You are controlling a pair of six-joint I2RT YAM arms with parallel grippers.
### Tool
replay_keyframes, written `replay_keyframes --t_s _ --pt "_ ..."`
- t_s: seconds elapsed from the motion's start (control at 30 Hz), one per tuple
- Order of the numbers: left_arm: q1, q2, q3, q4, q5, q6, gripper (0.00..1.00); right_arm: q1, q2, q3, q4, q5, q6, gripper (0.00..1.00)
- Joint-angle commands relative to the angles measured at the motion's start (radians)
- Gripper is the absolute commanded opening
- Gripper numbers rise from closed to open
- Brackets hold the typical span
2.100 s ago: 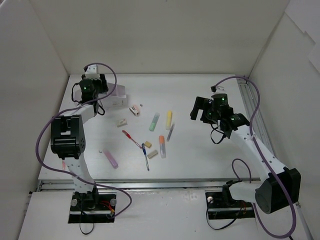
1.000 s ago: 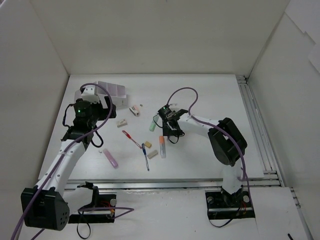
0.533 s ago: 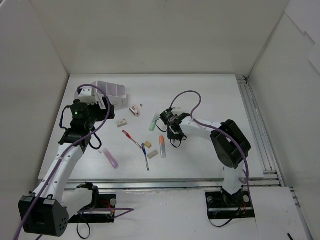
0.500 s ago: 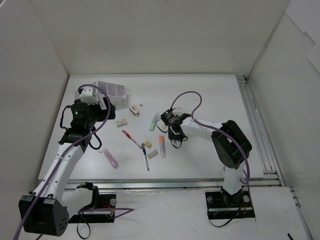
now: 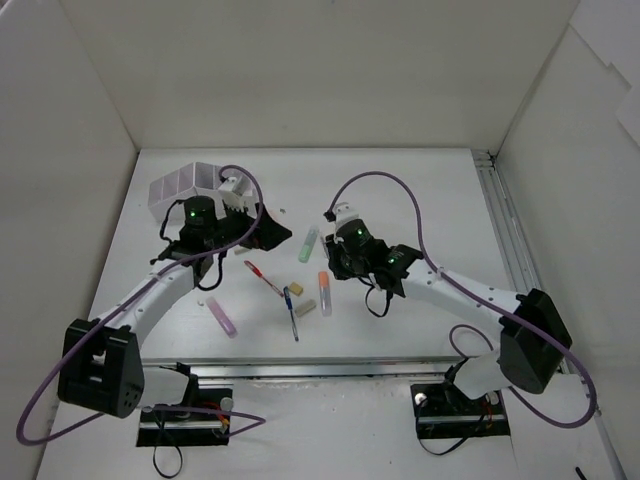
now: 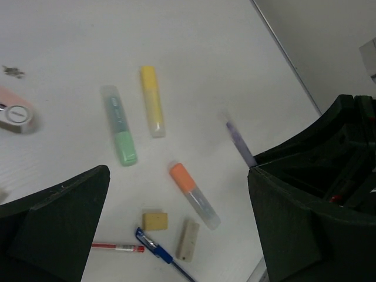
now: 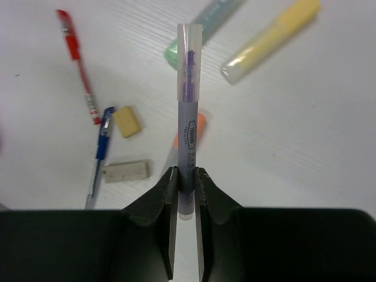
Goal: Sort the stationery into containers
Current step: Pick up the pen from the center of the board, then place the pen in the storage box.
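Note:
My right gripper (image 7: 187, 176) (image 5: 338, 258) is shut on a grey pen (image 7: 188, 126) with purple ink, which sticks out ahead of the fingers above the orange marker (image 5: 324, 290). Beside it lie a green marker (image 5: 309, 242) and a yellow marker (image 6: 151, 100). A red pen (image 5: 262, 277), a blue pen (image 5: 291, 312) and two tan erasers (image 6: 155, 221) (image 6: 188, 239) lie to their left. My left gripper (image 5: 250, 232) (image 6: 178, 173) hangs open and empty left of these. The pink-white sharpener (image 6: 14, 114) shows only in the left wrist view. The white organizer box (image 5: 185, 183) stands at the far left.
A pink marker (image 5: 222, 317) lies alone near the front left. White walls close in the table on three sides, and a metal rail (image 5: 505, 240) runs along its right edge. Purple cables loop over both arms.
My right gripper has shut on the grey pen and lifted it from the table. The left arm has swung right, away from the organizer box and over the sharpener.

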State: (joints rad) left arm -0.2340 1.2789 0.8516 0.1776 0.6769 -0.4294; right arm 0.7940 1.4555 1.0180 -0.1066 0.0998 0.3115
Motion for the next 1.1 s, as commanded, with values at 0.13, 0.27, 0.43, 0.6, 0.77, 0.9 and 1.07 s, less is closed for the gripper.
replay_keyframes --t_s 0.13,0.27,0.43,0.6,0.77,0.9,1.07 --pt "-0.082 0.091 0.099 0.24 0.142 -0.129 0.99 0.007 -0.09 -0.072 0.37 -0.259 -0.133 0.0" --pt "-0.105 0.119 0.095 0.301 0.135 -0.167 0.95 0.013 -0.092 -0.065 0.441 -0.29 -0.149 0.0" --pt "-0.114 0.138 0.096 0.333 0.133 -0.184 0.66 0.016 -0.095 -0.068 0.502 -0.29 -0.15 0.0" --pt "-0.114 0.14 0.099 0.365 0.147 -0.204 0.21 0.017 -0.078 -0.047 0.515 -0.281 -0.152 0.0" --pt "-0.101 0.116 0.122 0.333 0.121 -0.172 0.0 0.013 -0.069 -0.027 0.484 -0.19 -0.117 0.52" --pt "-0.016 0.103 0.174 0.27 0.047 -0.125 0.0 -0.005 -0.096 -0.039 0.461 -0.103 -0.065 0.98" --pt "0.125 0.152 0.257 0.198 -0.126 -0.048 0.0 -0.084 -0.136 -0.091 0.447 -0.012 0.046 0.98"
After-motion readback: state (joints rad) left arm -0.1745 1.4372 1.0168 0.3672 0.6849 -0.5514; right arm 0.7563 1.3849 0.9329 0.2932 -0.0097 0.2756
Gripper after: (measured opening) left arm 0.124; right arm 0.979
